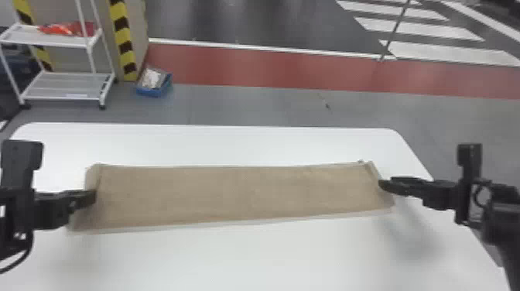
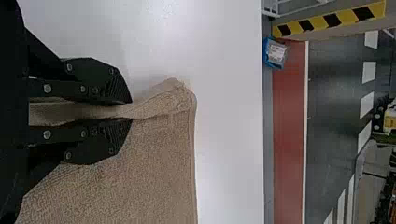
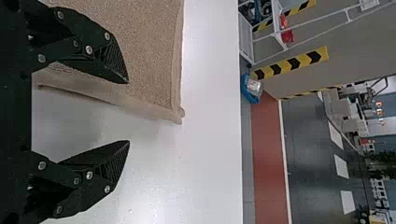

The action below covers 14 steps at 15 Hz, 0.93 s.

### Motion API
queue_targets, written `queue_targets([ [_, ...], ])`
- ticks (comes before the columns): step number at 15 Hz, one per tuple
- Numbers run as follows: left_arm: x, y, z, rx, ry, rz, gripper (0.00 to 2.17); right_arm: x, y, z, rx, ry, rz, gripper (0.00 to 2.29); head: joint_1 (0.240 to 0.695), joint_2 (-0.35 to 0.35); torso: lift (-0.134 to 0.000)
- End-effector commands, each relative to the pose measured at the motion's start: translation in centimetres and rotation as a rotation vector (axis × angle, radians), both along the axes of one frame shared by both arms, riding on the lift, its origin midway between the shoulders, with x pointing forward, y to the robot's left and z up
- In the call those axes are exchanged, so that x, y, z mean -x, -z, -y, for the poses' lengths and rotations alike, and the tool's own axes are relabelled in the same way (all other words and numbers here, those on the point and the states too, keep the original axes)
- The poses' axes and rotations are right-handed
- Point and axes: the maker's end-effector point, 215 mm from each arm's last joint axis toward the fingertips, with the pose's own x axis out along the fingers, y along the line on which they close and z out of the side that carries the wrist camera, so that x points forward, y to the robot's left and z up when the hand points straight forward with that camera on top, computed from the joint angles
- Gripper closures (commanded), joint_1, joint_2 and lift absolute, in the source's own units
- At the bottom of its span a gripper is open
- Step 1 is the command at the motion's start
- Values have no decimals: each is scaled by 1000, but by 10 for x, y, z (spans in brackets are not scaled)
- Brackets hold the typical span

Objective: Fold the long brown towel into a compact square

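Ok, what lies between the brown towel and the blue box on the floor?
Beyond the brown towel comes a strip of white table, then grey floor up to the blue box; the head view shows it.

Under the left claw [image 1: 93,196] and the right claw [image 1: 382,185], a white table [image 1: 232,143] is seen. Beyond the left claw, a white cart [image 1: 58,40] is placed, with red and orange items [image 1: 69,29] laid on its upper shelf; a striped post [image 1: 124,42] and blue box [image 1: 151,93] are found beside it. Beyond the right claw, the floor is marked by a red band [image 1: 271,69] and white stripes [image 1: 437,52].
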Motion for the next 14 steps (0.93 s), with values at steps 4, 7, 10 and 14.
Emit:
queue_targets([
  [4,13,-17,22,50,27,-35,1652,5,-13,-13,-21,-4,33,505,695,-187,-124],
  [7,7,-31,38,93,39,-39,1652,7,-32,-20,-42,12,93,505,695,-191,-124],
  [10,-1,-51,62,165,60,-53,1652,12,-46,-30,-97,1,143,505,695,-204,-124],
  [14,-13,-76,109,291,111,-83,1652,9,-36,-106,-153,-94,145,508,695,-205,-124],
])
